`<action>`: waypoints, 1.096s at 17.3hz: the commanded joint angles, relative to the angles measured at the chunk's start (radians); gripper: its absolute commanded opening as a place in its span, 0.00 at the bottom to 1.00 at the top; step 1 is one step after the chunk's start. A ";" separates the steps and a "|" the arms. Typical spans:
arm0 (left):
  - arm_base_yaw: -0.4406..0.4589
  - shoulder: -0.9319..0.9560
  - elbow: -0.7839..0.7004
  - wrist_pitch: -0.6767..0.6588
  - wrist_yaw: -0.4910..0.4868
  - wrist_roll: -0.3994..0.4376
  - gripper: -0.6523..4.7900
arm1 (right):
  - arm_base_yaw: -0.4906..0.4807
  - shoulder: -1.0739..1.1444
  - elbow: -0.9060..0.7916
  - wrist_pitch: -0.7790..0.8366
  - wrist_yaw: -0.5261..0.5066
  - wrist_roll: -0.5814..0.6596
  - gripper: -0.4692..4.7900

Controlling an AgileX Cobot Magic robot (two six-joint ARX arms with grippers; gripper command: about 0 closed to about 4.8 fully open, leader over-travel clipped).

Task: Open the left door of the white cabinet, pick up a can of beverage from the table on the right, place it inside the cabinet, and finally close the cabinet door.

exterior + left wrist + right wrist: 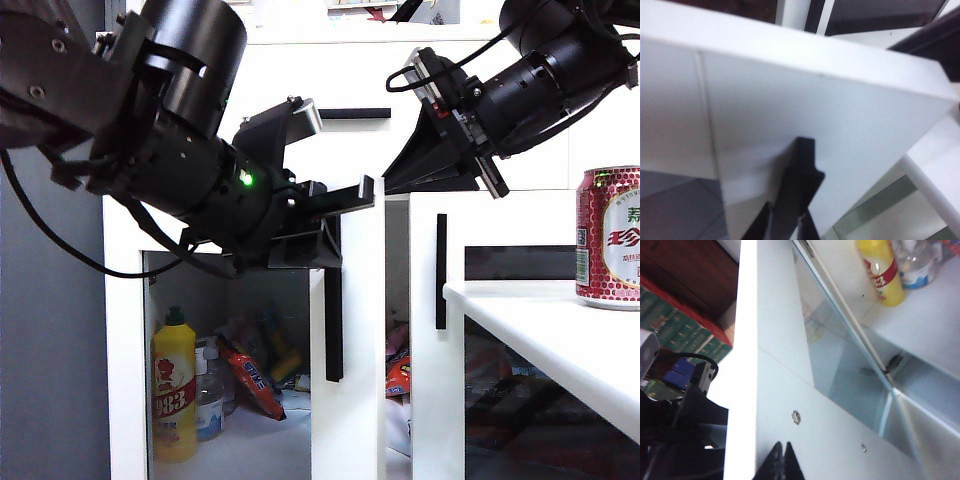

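Two claws are working: left claw [335,215] clenching the door [350,400] handle, right claw [781,462] clenched empty, can [610,238] standing upright rightward of it.

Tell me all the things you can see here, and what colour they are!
white cabinet: one, white, filling the back.
left door: one, white frame, swung open.
black bar handle: one, on that door's edge.
neighbouring door: one, white, black handle, right of the gap.
yellow bottle: one, green cap, inside the cabinet.
clear bottle: one, beside the yellow one.
snack packets: several, mixed colours, behind the bottles.
can of beverage: one, red, on the table.
table: one, white, right.
left tool: black, shut, at the door's top.
right tool: black, shut, by the door's inner face.
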 commanded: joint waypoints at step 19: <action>0.023 -0.264 0.015 -0.407 -0.143 0.103 0.11 | 0.124 0.171 0.004 0.045 -0.254 0.063 0.09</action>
